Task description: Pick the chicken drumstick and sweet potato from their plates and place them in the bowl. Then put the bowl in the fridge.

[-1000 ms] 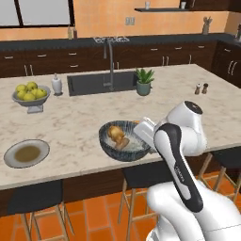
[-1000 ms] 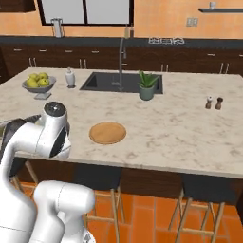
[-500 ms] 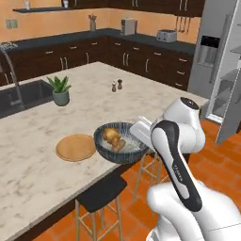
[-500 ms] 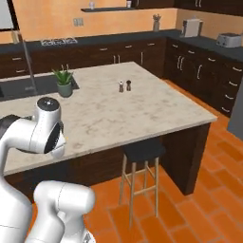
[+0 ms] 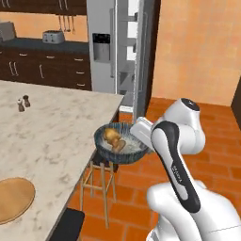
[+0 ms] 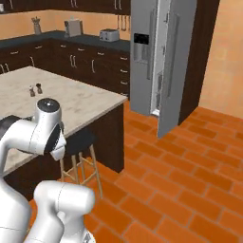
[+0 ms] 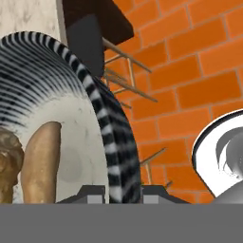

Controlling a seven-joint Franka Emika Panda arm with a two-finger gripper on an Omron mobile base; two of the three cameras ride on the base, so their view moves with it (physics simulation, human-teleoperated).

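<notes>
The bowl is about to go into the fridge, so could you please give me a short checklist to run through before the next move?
1. End effector shut on the bowl rim: ok; a finger sits on each side of the wall.
2. Drumstick in the bowl: ok.
3. Sweet potato in the bowl beside it: ok.
4. Bowl level: ok; it looks nearly level in the left base view, held off the counter's edge above the stool.
5. Fridge door open: ok; one door stands ajar, with pale shelves showing.
6. Free shelf space for the bowl: cannot tell; the inside is mostly hidden.
</notes>
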